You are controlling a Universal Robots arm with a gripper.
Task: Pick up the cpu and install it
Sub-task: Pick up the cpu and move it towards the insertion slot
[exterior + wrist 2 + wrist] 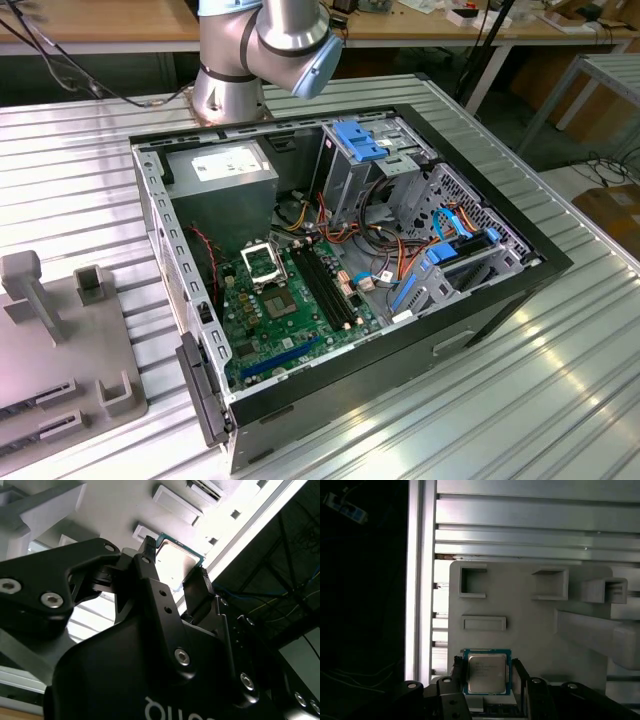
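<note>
**The cpu and the pincer.** The cpu (486, 673) is a thin square chip with a pale silvery face and a blue-green rim. It sits between the two black fingers (457, 672) of the gripper (486, 664). In both wrist views the fingers press on two opposite edges of the chip, so the pincer is closed to the chip's width and holds only that. In the second wrist view the cpu (178, 562) is seen from behind the gripper (175, 559), its face bright with glare. It hangs in the air, clear of everything beneath it.

**Beneath the chip.** Well below lies a grey fixture tray (530, 625) with rectangular recesses and raised blocks. It rests on a ribbed aluminium table (520, 530), close to the table's edge.

**Wider scene.** In the exterior view the same grey fixture tray (95, 345) occupies the lower left of the frame on the ribbed aluminium table (520, 400). An open computer case (500, 300) fills the centre, lying on its side. Inside it, the green motherboard (290, 315) carries a silver-framed socket (262, 264) at its upper part and black memory slots (325, 285) just to the exterior view's right of that. A grey power supply (225, 180) lies above the board. The arm's base (230, 85) stands at the top of the frame, behind the case.
</note>
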